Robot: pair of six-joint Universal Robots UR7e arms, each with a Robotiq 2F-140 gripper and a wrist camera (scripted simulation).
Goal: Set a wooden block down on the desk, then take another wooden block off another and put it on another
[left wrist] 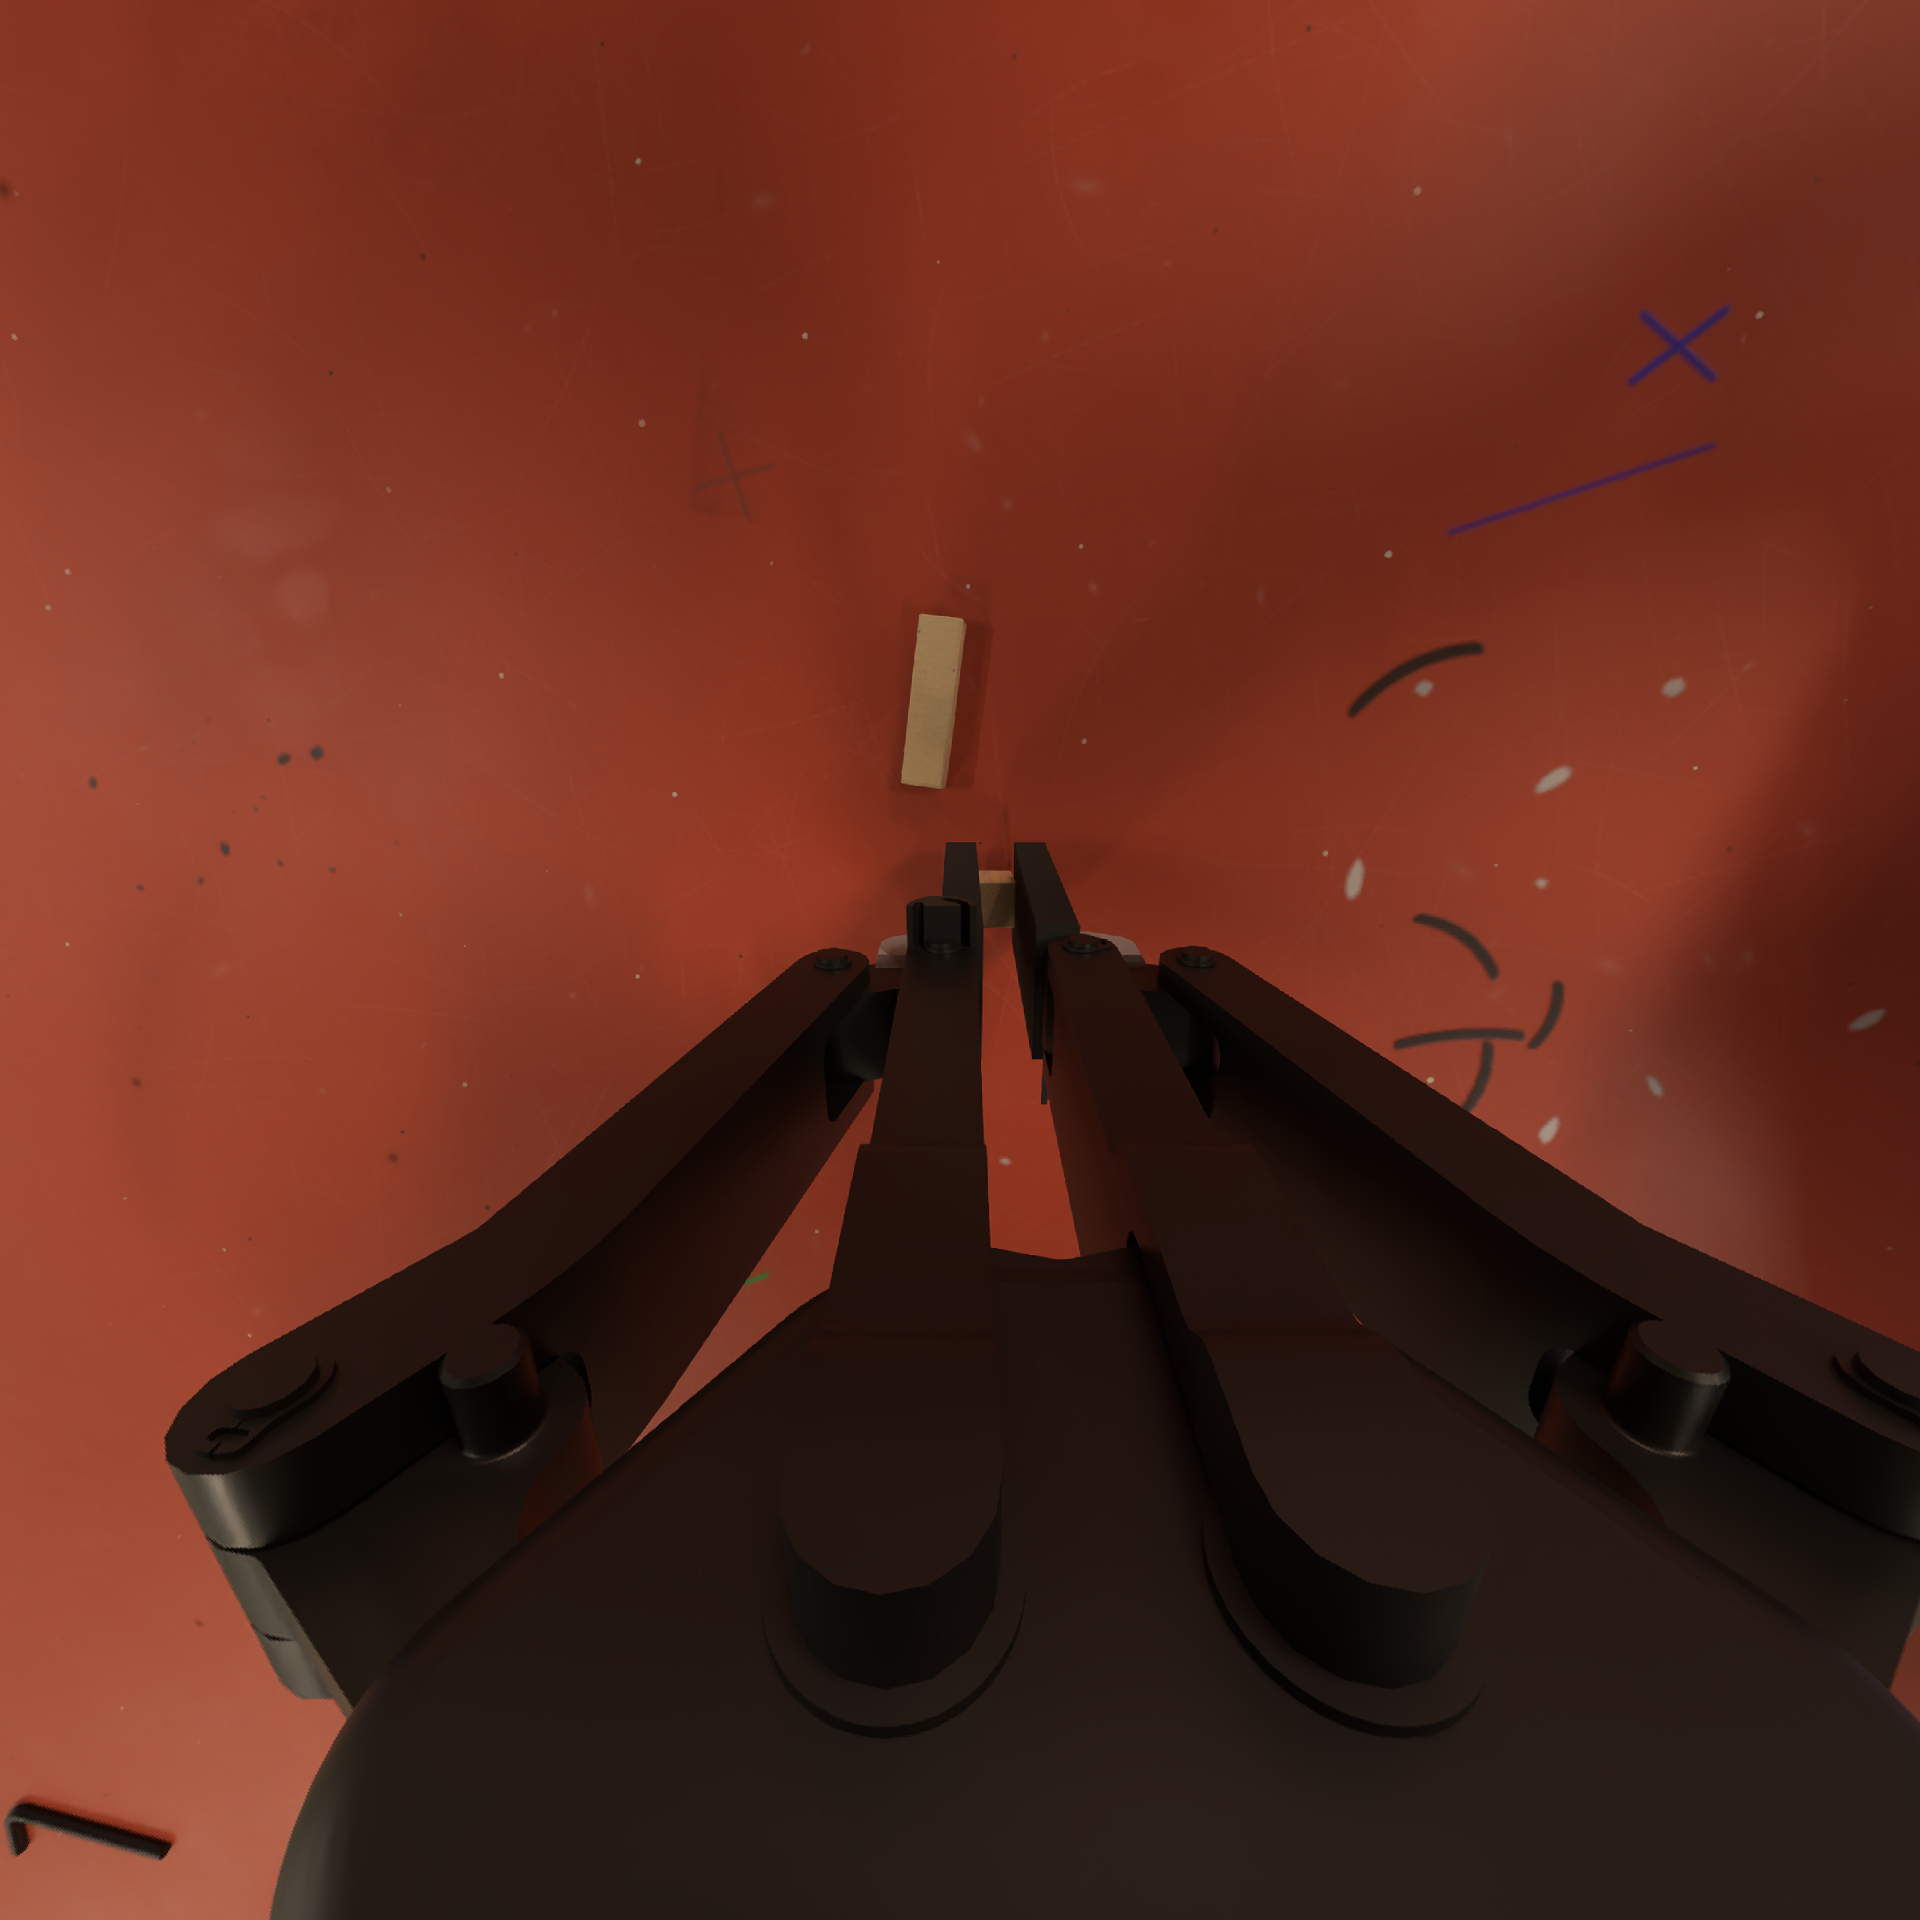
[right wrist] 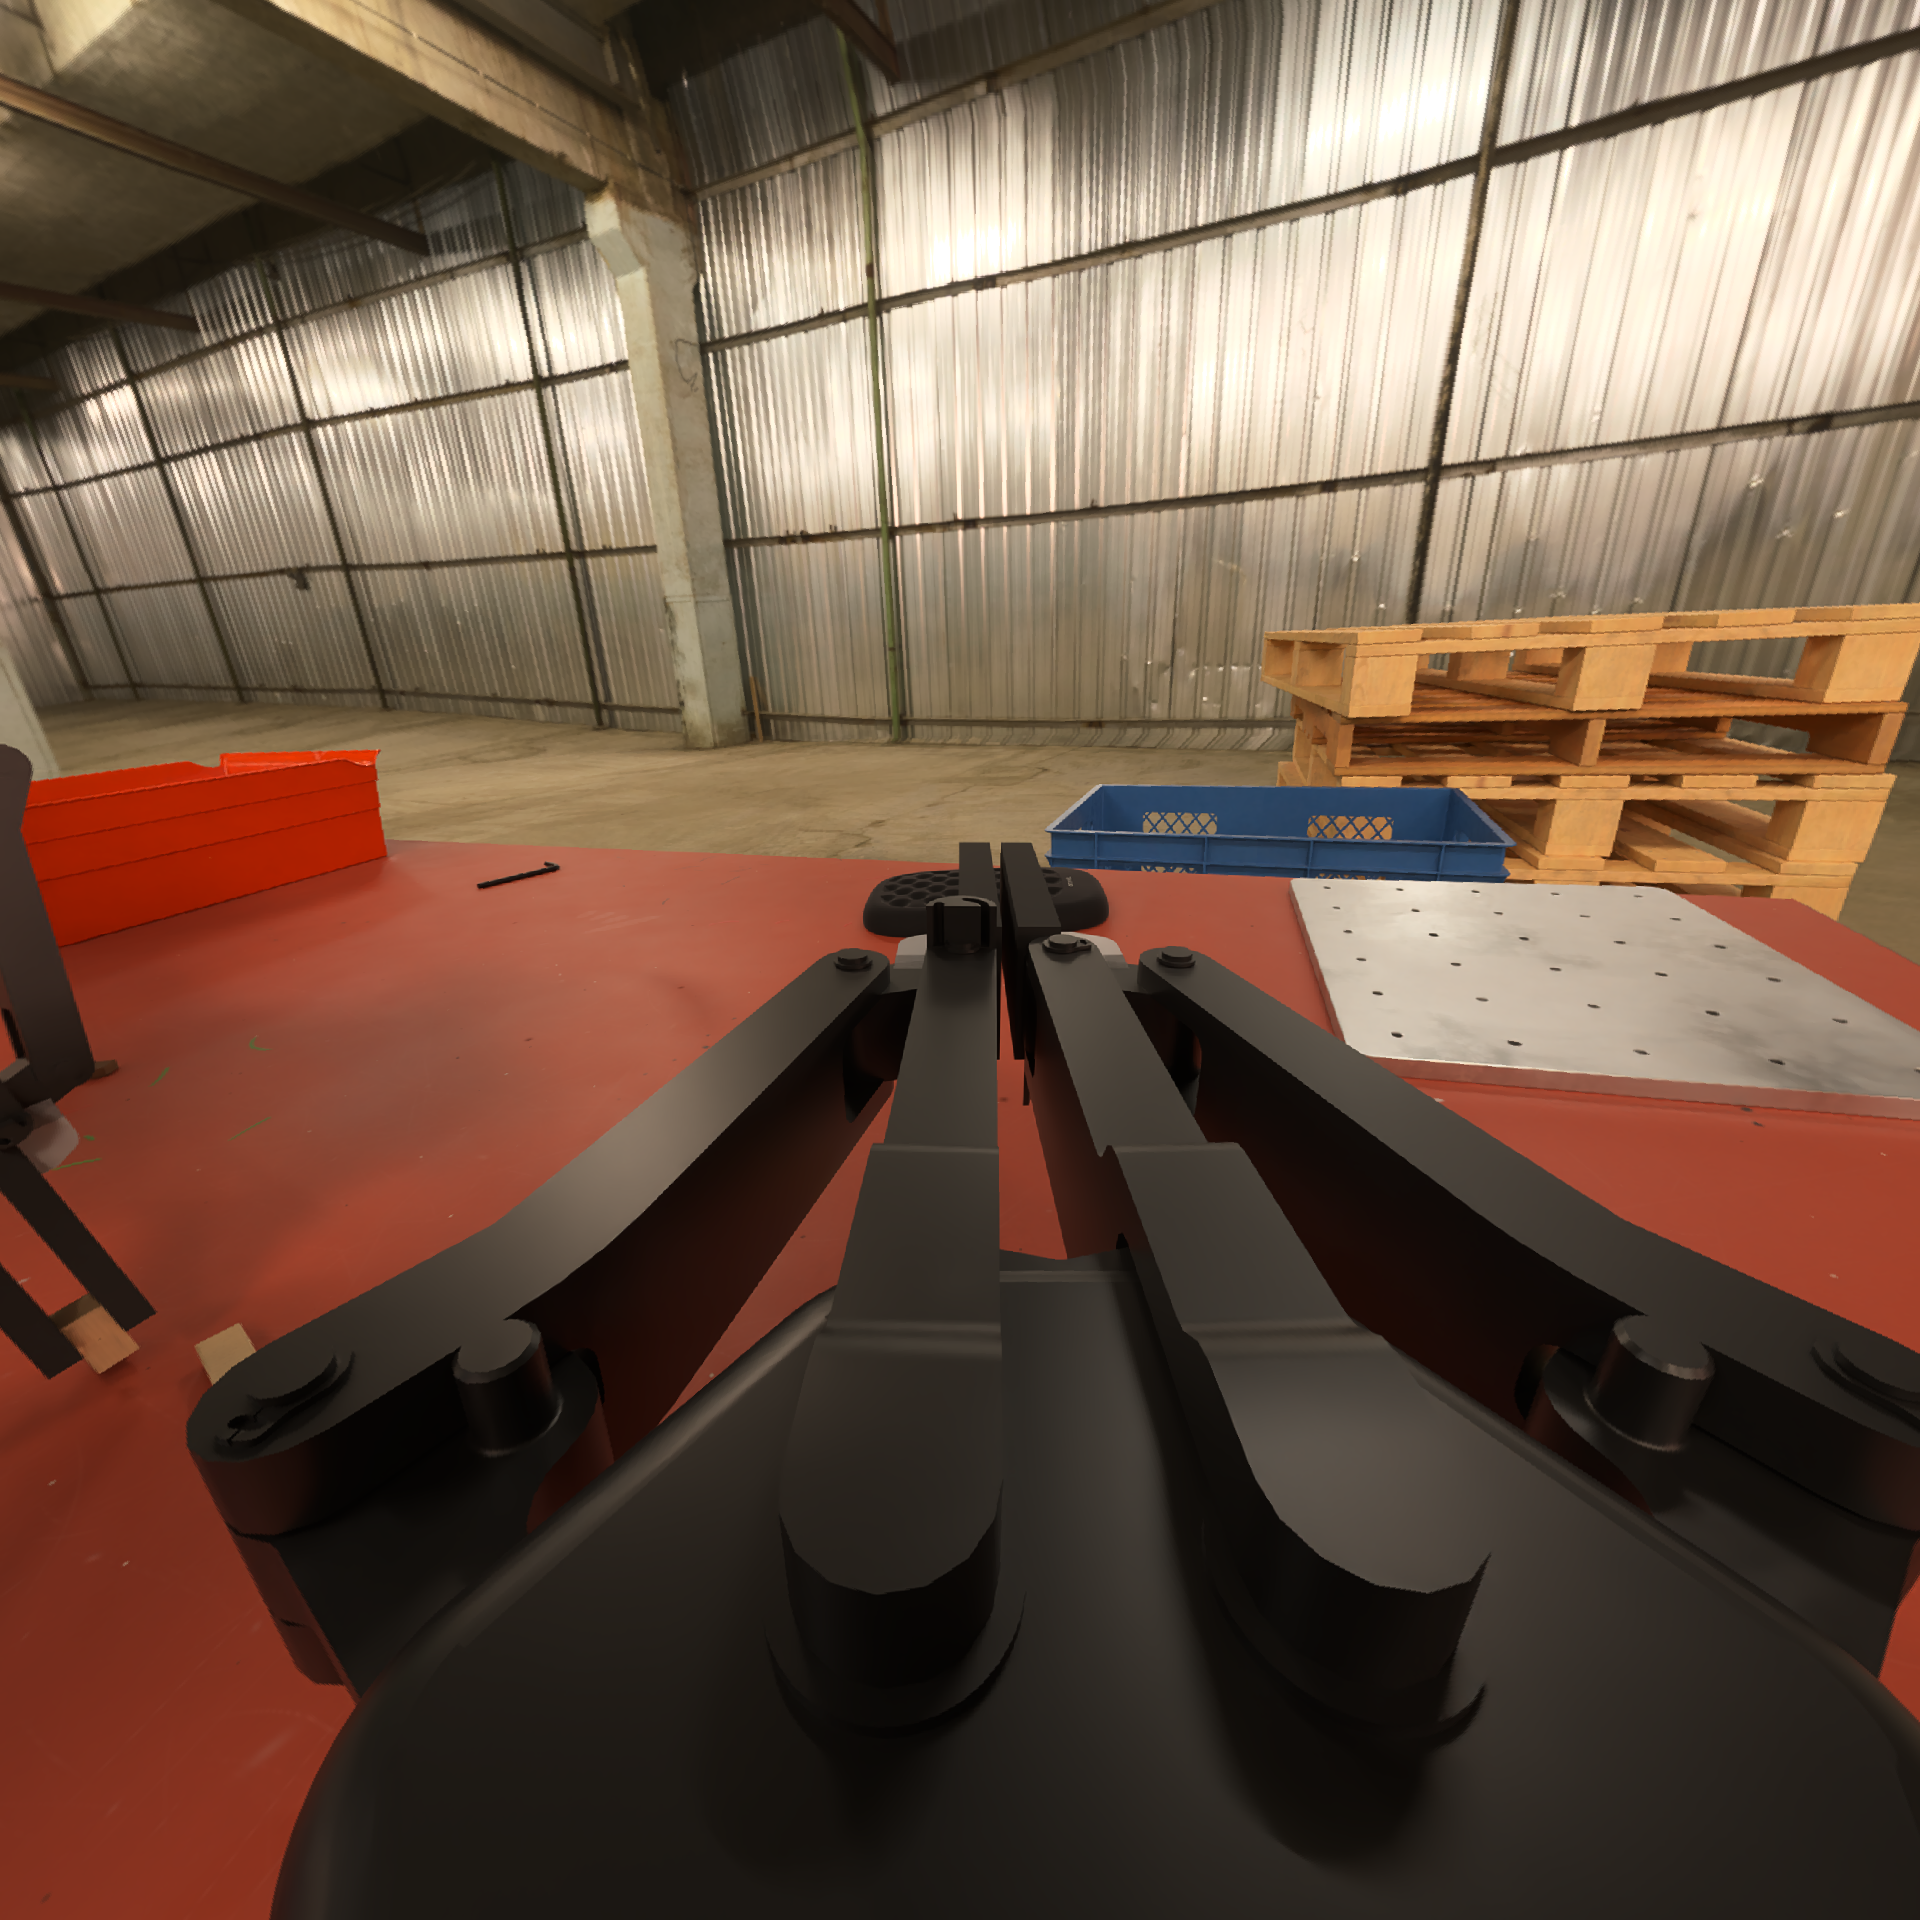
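Note:
In the left wrist view my left gripper [left wrist: 997,868] points down at the red desk [left wrist: 416,727] and is shut on a pale wooden block [left wrist: 997,899] held between its fingertips. A second wooden block [left wrist: 933,701] lies flat on the desk just beyond the fingertips. In the right wrist view my right gripper [right wrist: 1000,873] is shut and empty, held level above the desk [right wrist: 520,1039]. At that view's left edge the left gripper [right wrist: 78,1325] shows with its block [right wrist: 99,1340] close to the desk, and the other block [right wrist: 223,1351] lies beside it, partly hidden.
A black hex key [left wrist: 88,1834] lies near the left gripper and also shows far off [right wrist: 517,875]. A red bin [right wrist: 197,831], a black perforated pad [right wrist: 914,899], a blue crate [right wrist: 1278,831], a drilled metal plate [right wrist: 1610,987] and stacked pallets [right wrist: 1600,727] stand beyond.

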